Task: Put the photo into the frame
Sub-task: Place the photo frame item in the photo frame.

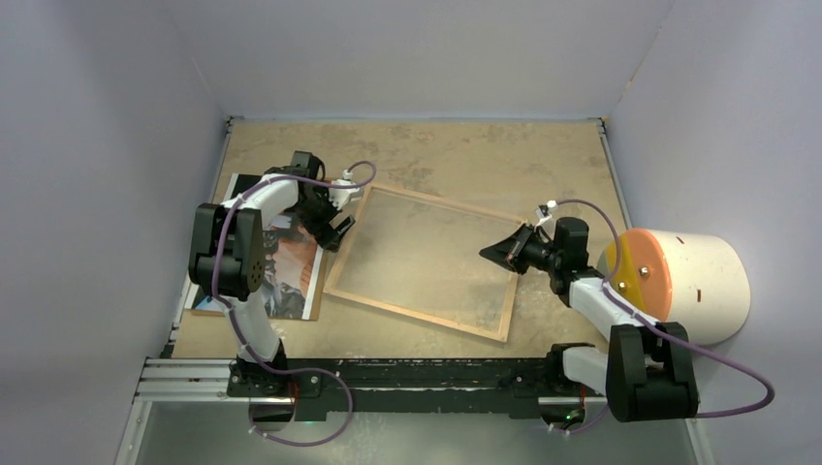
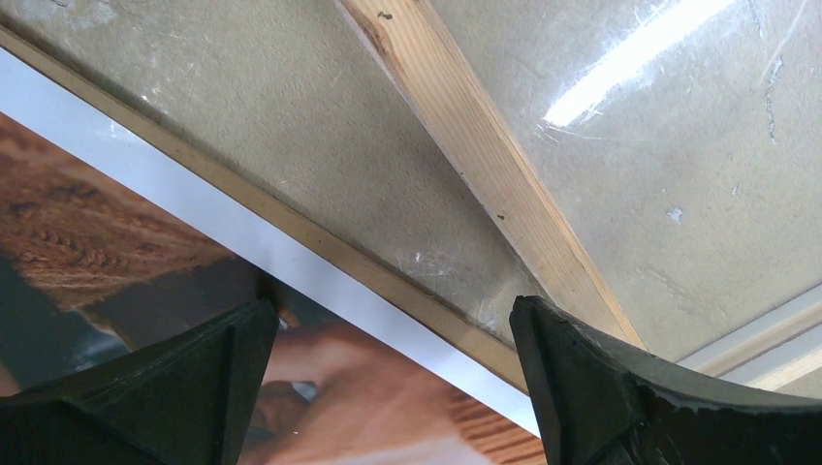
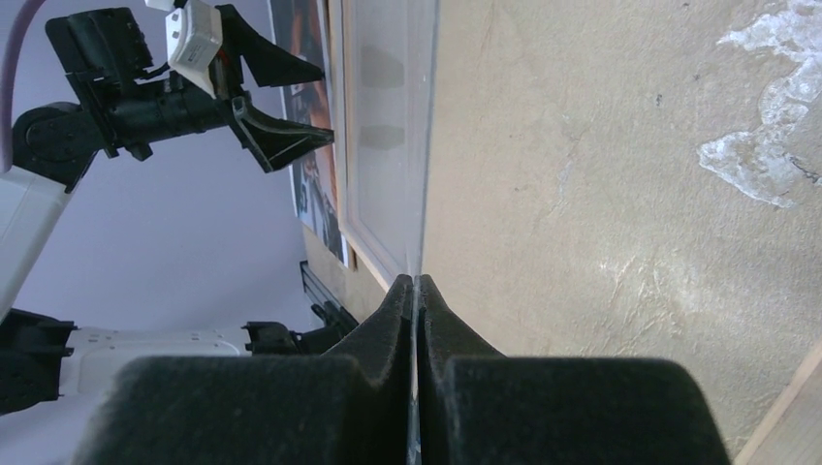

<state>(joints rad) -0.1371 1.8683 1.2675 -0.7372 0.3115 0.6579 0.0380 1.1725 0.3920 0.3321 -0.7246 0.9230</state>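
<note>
The frame (image 1: pixel 415 312), light wood side up, lies slanted mid-table. A clear sheet (image 1: pixel 426 257) spans its opening. My right gripper (image 1: pixel 487 254) is shut on that sheet's right edge; in the right wrist view the sheet (image 3: pixel 388 145) runs away edge-on from the closed jaws (image 3: pixel 417 281). The photo (image 1: pixel 291 281), dark with orange patches and a white border, rests on a brown backing board (image 2: pixel 291 223) at the left. My left gripper (image 1: pixel 337 232) hangs open and empty over the photo's right edge (image 2: pixel 368 378), beside the frame's left rail (image 2: pixel 485 155).
A white cylinder with an orange lid (image 1: pixel 679 281) stands off the table's right edge by the right arm. Grey walls close in the table on three sides. A metal rail (image 1: pixel 388 373) carries both arm bases at the front.
</note>
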